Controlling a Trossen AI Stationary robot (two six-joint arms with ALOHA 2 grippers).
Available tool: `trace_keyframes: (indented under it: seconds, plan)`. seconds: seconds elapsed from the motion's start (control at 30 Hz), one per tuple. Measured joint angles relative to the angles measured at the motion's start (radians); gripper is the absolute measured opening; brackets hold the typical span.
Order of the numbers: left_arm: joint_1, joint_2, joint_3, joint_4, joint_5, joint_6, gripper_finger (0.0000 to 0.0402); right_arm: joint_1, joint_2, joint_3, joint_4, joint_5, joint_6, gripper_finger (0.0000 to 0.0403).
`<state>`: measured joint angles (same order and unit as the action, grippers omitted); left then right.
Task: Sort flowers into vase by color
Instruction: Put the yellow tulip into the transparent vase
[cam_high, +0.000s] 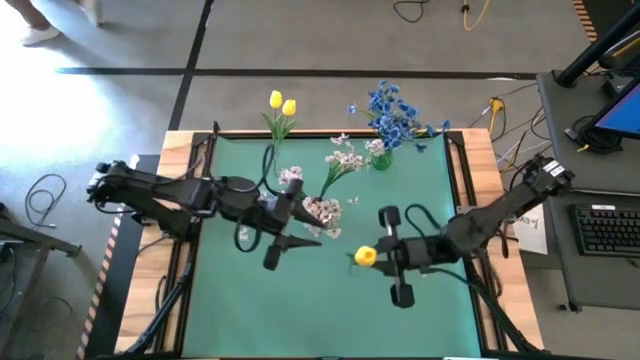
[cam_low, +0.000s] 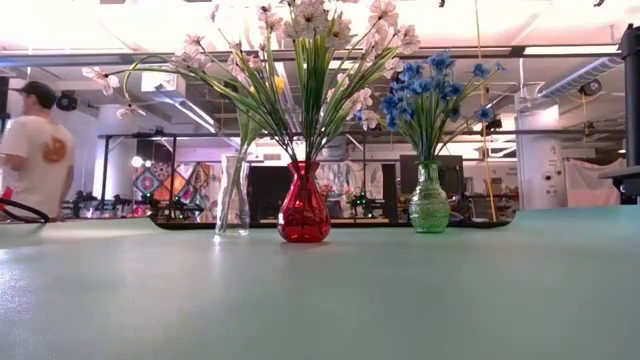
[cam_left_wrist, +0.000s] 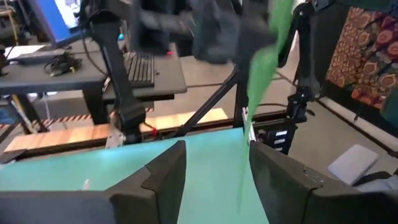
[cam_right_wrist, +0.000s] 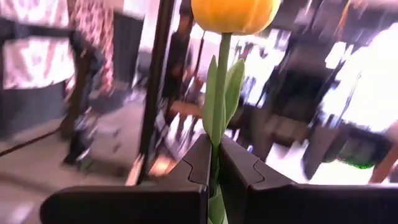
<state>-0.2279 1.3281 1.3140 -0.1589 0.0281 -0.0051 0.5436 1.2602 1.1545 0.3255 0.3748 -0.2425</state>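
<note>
The right gripper (cam_high: 385, 257) hangs over the near right part of the green surface (cam_high: 300, 310), its fingers (cam_right_wrist: 186, 168) clenched on the stem of a yellow tulip (cam_high: 365, 256) whose head stands clear above them. The left gripper (cam_high: 300, 215) is over the middle, fingers (cam_left_wrist: 165, 177) spread apart with nothing between them, and a pinkish-white spray (cam_high: 322, 210) lies just beside. The near half of the surface offers open room. At the far edge stand a clear vase (cam_low: 232, 195) with two yellow tulips (cam_high: 281, 104), a red vase (cam_low: 303, 205) of pinkish-white blossoms (cam_low: 300, 40), and a green vase (cam_low: 429, 200) of blue flowers (cam_low: 430, 90). No writing is readable.
</note>
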Motion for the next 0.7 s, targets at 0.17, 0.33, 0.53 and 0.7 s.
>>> trace_keyframes:
  seconds: [0.17, 0.33, 0.53, 0.7]
  plan:
    - [-0.005, 0.052, 0.0, 0.096, 0.011, -0.001, 0.0197, -0.024, 0.001, 0.0, 0.121, -0.013, -0.116, 0.0013]
    - [-0.005, 0.096, 0.0, 0.207, 0.011, -0.003, 0.0225, -0.048, 0.002, 0.0, 0.146, -0.017, -0.14, 0.0013]
    - [-0.005, 0.144, 0.0, 0.313, 0.047, -0.003, 0.0231, -0.075, 0.006, 0.0, 0.172, -0.017, -0.161, 0.0013]
    - [-0.005, 0.15, 0.0, 0.346, 0.033, -0.003, 0.0218, -0.086, 0.006, 0.002, 0.174, -0.017, -0.163, 0.0013]
